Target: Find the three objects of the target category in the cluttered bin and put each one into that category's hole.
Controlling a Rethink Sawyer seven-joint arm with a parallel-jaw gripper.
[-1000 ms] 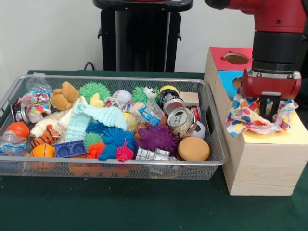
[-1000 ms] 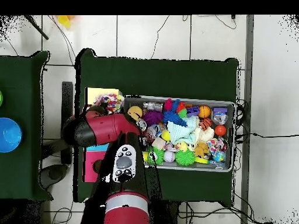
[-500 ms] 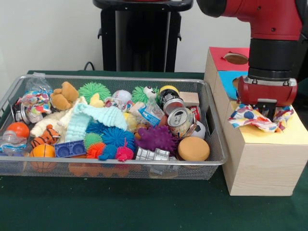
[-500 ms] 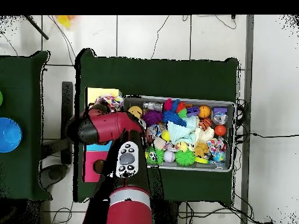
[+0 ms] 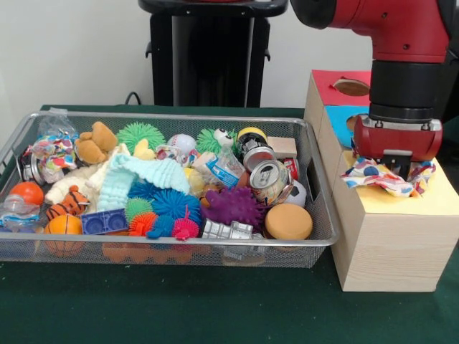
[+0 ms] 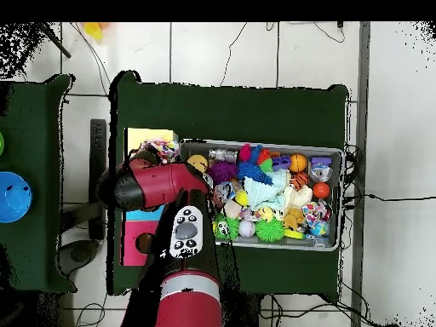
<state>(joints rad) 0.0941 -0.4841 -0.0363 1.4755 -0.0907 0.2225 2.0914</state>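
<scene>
My gripper (image 5: 398, 169) is down on the yellow-surround top (image 5: 439, 198) of the pale wood box at the right, shut on the large dotted cloth (image 5: 376, 177). The cloth lies bunched on that top and covers the hole, which I cannot see. In the overhead view the cloth (image 6: 158, 151) shows beside the arm, on the yellow top (image 6: 143, 136). The wire mesh bin (image 5: 165, 117) stands left of the box. A small dotted bundle (image 5: 50, 153) lies at its left end, and another (image 5: 172, 153) seems to lie near the back middle.
Behind the yellow top are the blue-surround hole (image 5: 351, 122) and the red-surround hole (image 5: 352, 87). The bin holds a mint knitted cloth (image 5: 140, 176), spiky balls (image 5: 233, 206), cans (image 5: 269, 179), a tan disc (image 5: 288, 221) and plush toys. A blue bowl (image 6: 13, 196) is on a side table.
The gripper has come down with the dotted cloth. The cloth hung spread below it a second ago and now lies bunched on the yellow top. Little moved in the last half second.
</scene>
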